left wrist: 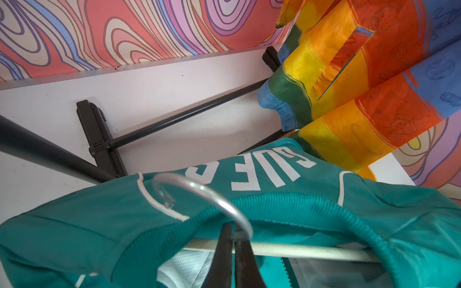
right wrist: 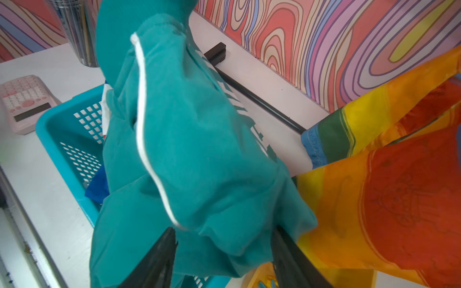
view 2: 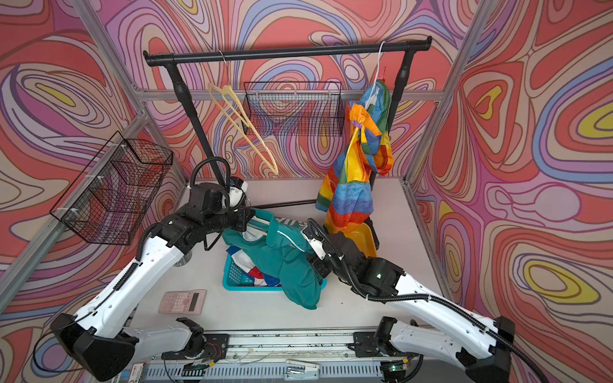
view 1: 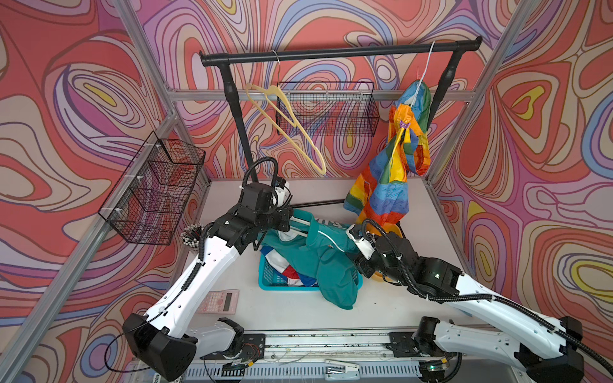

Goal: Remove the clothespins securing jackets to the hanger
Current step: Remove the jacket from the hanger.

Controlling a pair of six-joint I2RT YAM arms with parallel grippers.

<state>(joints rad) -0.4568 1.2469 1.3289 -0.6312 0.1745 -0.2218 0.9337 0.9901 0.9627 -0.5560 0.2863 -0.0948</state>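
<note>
The teal jacket (view 1: pixel 318 255) hangs on a white hanger (left wrist: pixel 299 249) held low over the teal basket (view 1: pixel 265 282). My left gripper (left wrist: pixel 233 228) is shut on the neck of the hanger's metal hook (left wrist: pixel 199 189). My right gripper (right wrist: pixel 223 232) is open at the jacket's right shoulder, its fingers standing wide on either side of a bunch of teal cloth (right wrist: pixel 187 149). The blue, red and white jacket (view 1: pixel 292 273) lies in the basket. The rainbow jacket (view 1: pixel 391 175) hangs at the right of the rail, with a purple clothespin (view 1: pixel 404 124) on it. No clothespin shows on the teal jacket.
A black rail (view 1: pixel 331 54) on two posts carries a bare beige hanger (view 1: pixel 288 129). Wire baskets hang on the back wall (view 1: pixel 326 109) and the left wall (view 1: pixel 156 189). A pink calculator (view 1: pixel 220 301), a pen cup (view 1: pixel 192 235) and a yellow tray (view 2: pixel 360 237) stand on the table.
</note>
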